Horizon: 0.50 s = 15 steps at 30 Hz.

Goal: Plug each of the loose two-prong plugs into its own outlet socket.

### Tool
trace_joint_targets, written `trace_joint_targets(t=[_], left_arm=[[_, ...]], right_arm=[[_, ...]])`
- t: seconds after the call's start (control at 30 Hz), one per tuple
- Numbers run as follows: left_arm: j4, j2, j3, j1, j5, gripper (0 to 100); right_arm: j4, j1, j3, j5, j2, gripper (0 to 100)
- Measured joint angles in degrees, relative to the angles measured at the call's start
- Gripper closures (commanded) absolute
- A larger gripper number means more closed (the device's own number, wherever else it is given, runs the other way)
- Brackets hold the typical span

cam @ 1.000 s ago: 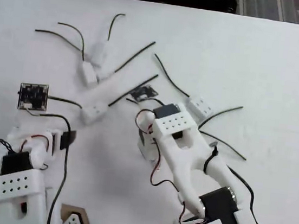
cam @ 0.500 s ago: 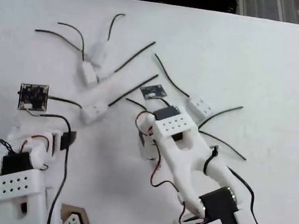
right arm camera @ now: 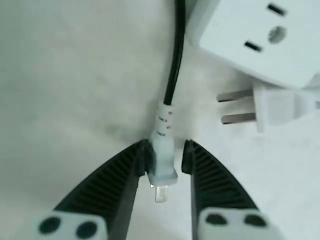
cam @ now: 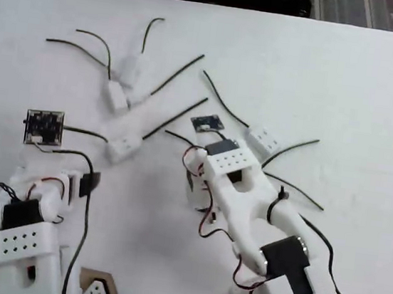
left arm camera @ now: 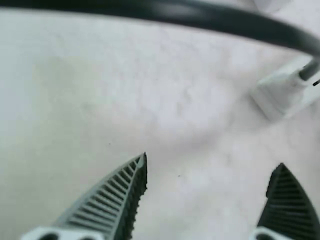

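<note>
- Step in hand: grasp of one plug. Right gripper (right arm camera: 165,146) has its jaws either side of a white two-prong plug (right arm camera: 162,165), not yet closed on it, prongs poking out toward the wrist, black cord (right arm camera: 175,60) trailing away over the table (cam: 376,83)
- White outlet socket (right arm camera: 250,30) lies near, face up, slots showing; it is apart from the plug between the jaws
- Next move, as I judge it: close the jaws, lift, turn the plug so the prongs face the socket slots, line up, press in. The prongs now point away from the socket, so a regrasp or a wrist turn looks needed
- In the way: second loose plug (right arm camera: 277,107) sits touching or just beside the socket edge, prongs toward the first plug's cord; cord could drag it
- Left gripper (left arm camera: 211,162) spread wide, holding nothing, low over bare table; a white plug body (left arm camera: 282,95) near it, thick black cable (left arm camera: 200,17) across beyond
- High view: right arm (cam: 241,188) at centre, left arm (cam: 25,226) well apart; more white blocks with cords (cam: 122,84) farther off, plug or socket not told
</note>
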Motion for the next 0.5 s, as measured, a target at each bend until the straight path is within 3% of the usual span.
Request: trace_joint_targets(t=[0.27, 0.5], left_arm=[[0.0, 0.0, 0.0, 0.0, 0.0, 63], [0.0, 0.0, 0.0, 0.0, 0.0, 63]], right_arm=[[0.0, 0.0, 0.0, 0.0, 0.18, 97.3], [0.0, 0.0, -0.09, 0.0, 0.18, 92.0]])
